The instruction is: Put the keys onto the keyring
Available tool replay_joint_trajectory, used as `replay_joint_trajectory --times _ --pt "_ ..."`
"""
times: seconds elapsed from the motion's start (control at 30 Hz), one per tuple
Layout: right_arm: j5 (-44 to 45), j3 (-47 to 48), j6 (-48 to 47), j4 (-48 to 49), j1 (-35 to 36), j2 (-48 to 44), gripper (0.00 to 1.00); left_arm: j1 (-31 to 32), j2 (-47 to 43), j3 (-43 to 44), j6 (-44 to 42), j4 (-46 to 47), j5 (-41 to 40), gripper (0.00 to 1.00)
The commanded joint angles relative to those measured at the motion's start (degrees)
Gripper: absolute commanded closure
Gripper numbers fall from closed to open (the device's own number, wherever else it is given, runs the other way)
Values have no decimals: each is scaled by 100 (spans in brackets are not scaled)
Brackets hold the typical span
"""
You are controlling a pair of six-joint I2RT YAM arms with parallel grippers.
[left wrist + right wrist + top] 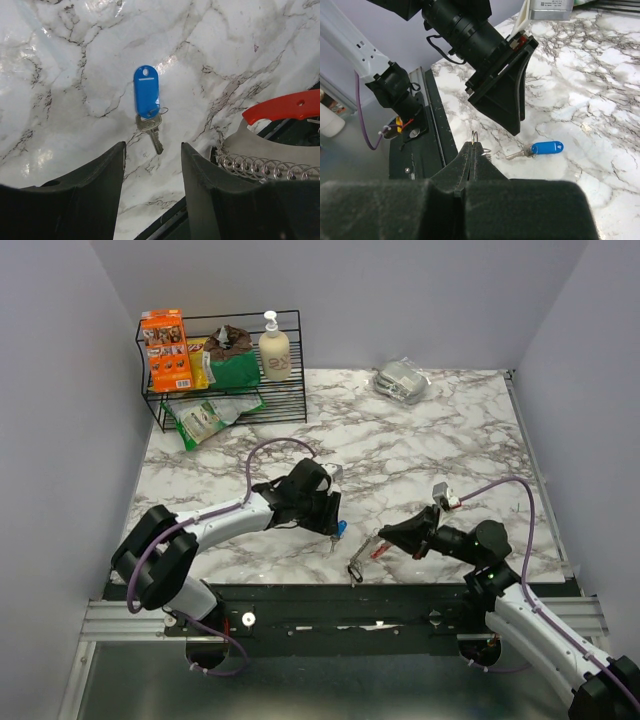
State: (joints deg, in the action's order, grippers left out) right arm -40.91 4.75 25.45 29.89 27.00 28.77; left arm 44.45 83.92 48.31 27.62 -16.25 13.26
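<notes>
Directly below the left gripper (153,156), found the key (150,126) lying flat on the marble table (60,75), blade toward the wrist camera and blue tag (146,91) away from it. Confirmed the jaws of that gripper apart, with nothing clamped. Noted the blade tip reaching the gap between the two black fingers (100,190). Could not determine finger contact with the table. Recorded the red clip (285,107) and a row of silver rings (260,167) just right of the right-hand finger, apart from the key.

Located the key (341,531) in the top view near the front edge of the table (430,440), just under the left gripper (335,518). Found the right gripper (387,536) near it on the right, jaws pressed together on the keyring (358,568). Observed the red clip (379,551) at the fingertips and the remainder of the keyring hanging below.

Verified the grip in the right wrist view: right gripper (472,149) closed, a thin wire ring (475,136) pinched at the tips and protruding upward. Identified the key (517,154) with its blue tag (546,147) on the table (590,90) just beyond those tips, below the left gripper (512,117).

Registered a black wire rack (230,390) at the far left corner, holding an orange box (165,350), a green bag (232,367) and a soap bottle (274,350), and a silver packet (402,380) at the far edge.
</notes>
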Motion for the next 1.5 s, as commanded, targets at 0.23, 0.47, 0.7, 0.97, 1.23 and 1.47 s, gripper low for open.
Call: replay_joint_trajectory --times 0.23,0.47,0.7,0.97,1.23,1.47 --pt "188 -115 -5 140 15 -3 100 573 782 573 130 -114 -947 45" --pt "232 -159 -5 17 15 -179 100 873 1276 1276 384 -712 -1641 44" --pt "241 -203 -49 -97 15 -329 100 961 1618 1742 561 -1354 -2037 45" --pt "232 -247 -93 -159 15 -408 100 1031 1961 1945 605 -1521 -2011 52" --pt "241 -273 -93 -159 15 -425 100 1075 2049 2006 605 -1565 -2029 59" --pt "223 -273 -84 -141 15 -382 100 1075 1997 2007 561 -1592 -2090 66"
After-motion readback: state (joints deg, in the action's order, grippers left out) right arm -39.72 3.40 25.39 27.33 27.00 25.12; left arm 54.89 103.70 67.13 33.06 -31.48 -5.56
